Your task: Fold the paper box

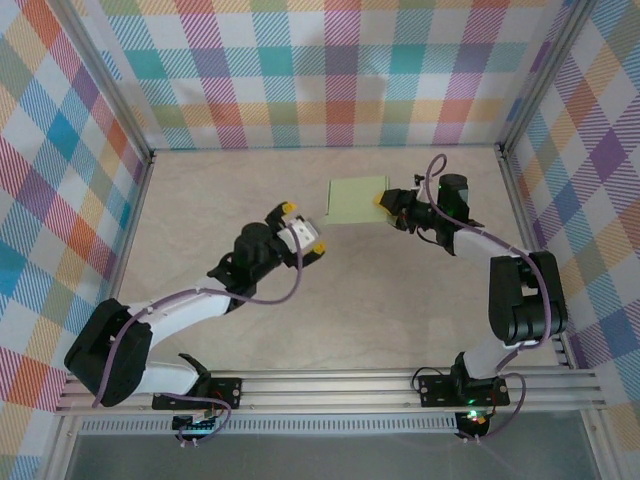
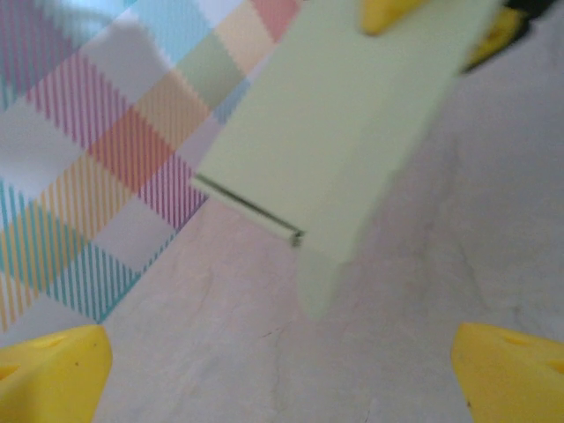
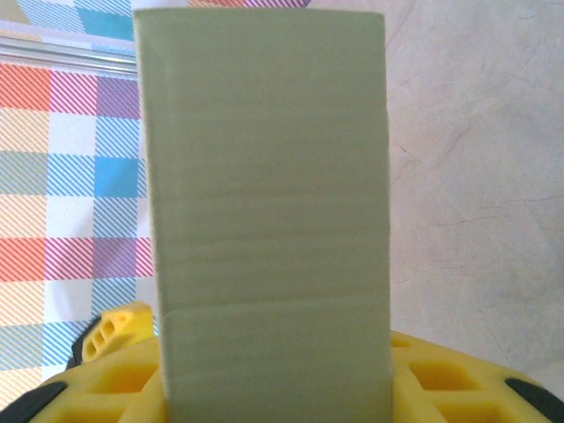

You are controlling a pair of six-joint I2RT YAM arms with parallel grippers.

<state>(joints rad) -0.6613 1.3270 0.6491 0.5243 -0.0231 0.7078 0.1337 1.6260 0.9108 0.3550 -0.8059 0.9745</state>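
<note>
- As the top view shows, the paper box (image 1: pixel 357 200) is a pale green flat rectangle over the far middle part of the bench (image 1: pixel 400 320), a little to the right of the centre.
- The right fingers (image 1: pixel 377 203) are clamped on the right end of the box, one on each face.
- In the right wrist view the box (image 3: pixel 269 220) comes straight out from between the yellow fingers (image 3: pixel 458 383). Its near end sits between them and its far end points to the wall.
- In the left wrist view the box (image 2: pixel 352 132) looks tilted, with one narrow side turned down. A soft shadow lies on the bench under it.
- The box does not touch the bench but is well above it.
- The left fingers (image 1: pixel 288 208) are wide apart and hold nothing. They are near the left end of the box and do not touch it.
- In the left wrist view their yellow tips (image 2: pixel 53 370) are at the two lower corners, with bare bench between them.
- Walls (image 1: pixel 300 70) with a coloured check pattern stand around the bench.
</note>
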